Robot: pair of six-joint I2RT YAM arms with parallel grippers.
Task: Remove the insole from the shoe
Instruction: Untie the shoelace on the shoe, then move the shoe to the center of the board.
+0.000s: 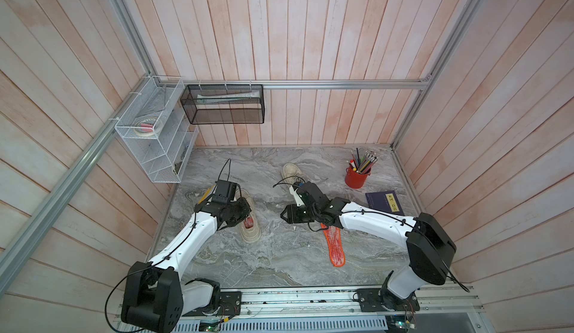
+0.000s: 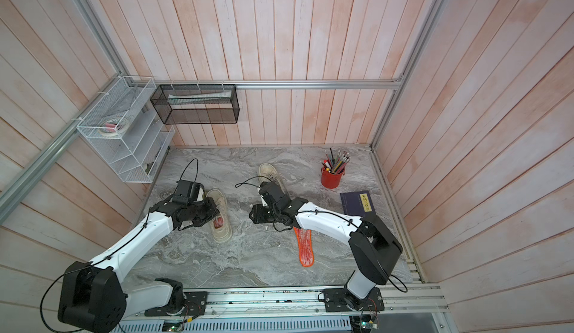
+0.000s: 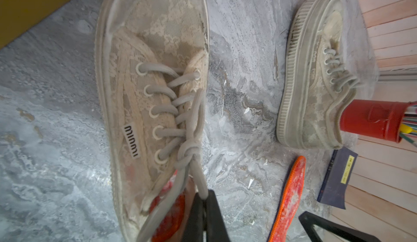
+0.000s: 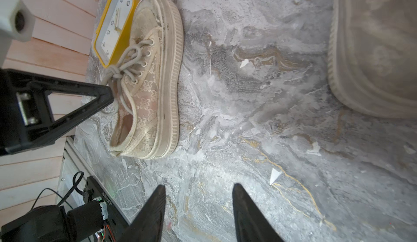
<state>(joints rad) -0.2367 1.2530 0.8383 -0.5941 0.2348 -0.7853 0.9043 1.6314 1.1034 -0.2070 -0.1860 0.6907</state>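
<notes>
Nearest the arm bases, a loose insole (image 1: pixel 334 249) with an orange edge and red flecks lies flat on the grey tabletop (image 1: pixel 279 263). Its far end runs under the right arm.

A little farther back, to the left, stands the shoe (image 1: pixel 252 235), a beige lace-up with a thick sole and its toe pointing away. Its insole (image 1: pixel 249 222) is inside, and red shows through the heel opening. The left gripper (image 3: pixel 204 199) sits right at that opening, at its front edge by the laces, with its jaws pressed together. A lace (image 3: pixel 201 184) runs straight up to the closed tips. Whether the lace is pinched between them, or whether they touch the insole, cannot be told.

The right gripper (image 4: pixel 199 185) hovers over bare tabletop between the two shoes. Its jaws are about half apart and hold nothing, and it is well apart from the insole in the shoe.

A yellow clock (image 4: pixel 115 24) lies just beside the shoe's toe. A dark blue book (image 1: pixel 383 202) lies to the right. Farther back stands the second shoe (image 1: pixel 291 171), and a red cup (image 1: pixel 357 177) of pencils stands near the far right corner.
</notes>
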